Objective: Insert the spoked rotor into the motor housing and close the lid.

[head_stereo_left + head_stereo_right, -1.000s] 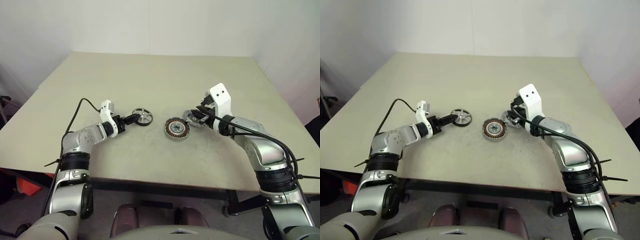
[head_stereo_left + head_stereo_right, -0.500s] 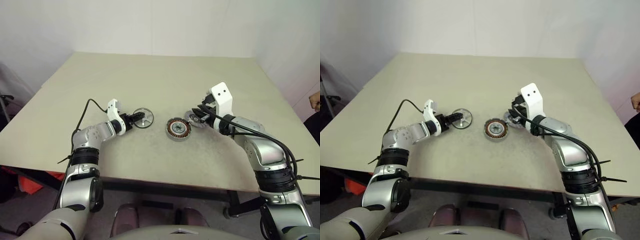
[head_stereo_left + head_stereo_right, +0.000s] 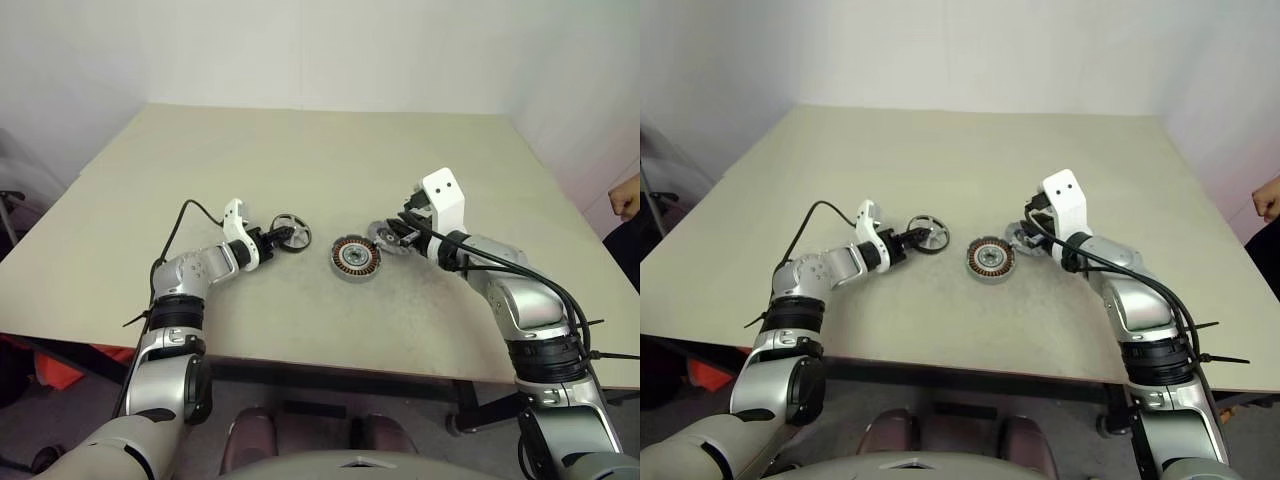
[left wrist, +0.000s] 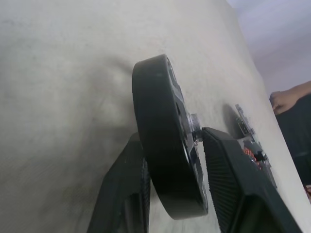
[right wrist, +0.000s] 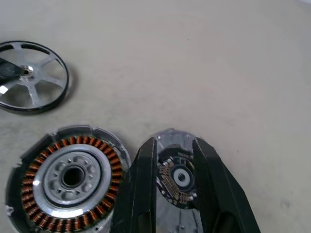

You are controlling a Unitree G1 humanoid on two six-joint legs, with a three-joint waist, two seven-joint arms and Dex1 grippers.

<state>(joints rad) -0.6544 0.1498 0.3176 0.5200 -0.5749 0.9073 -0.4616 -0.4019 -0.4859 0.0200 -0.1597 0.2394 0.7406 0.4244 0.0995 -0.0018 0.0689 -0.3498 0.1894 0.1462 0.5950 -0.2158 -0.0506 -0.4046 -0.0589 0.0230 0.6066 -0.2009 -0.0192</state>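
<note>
Nearest you on the beige table (image 3: 300,330), the motor housing (image 3: 355,258) lies flat between both arms. Your left gripper (image 4: 182,162) pinches the spoked rotor (image 4: 165,141) by its rim, tilted on edge. Your right gripper (image 5: 174,177) clamps the toothed lid (image 5: 177,170) just beside the housing. Risk: the thin rim grip may slip, dropping the rotor before it is seated.

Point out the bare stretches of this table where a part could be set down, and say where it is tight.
Free: the whole far half of the table and the near strip before its front edge. Crowded: the middle row, where the left hand straddles the spoked rotor, beside the motor housing and the lid at the right hand.
</note>
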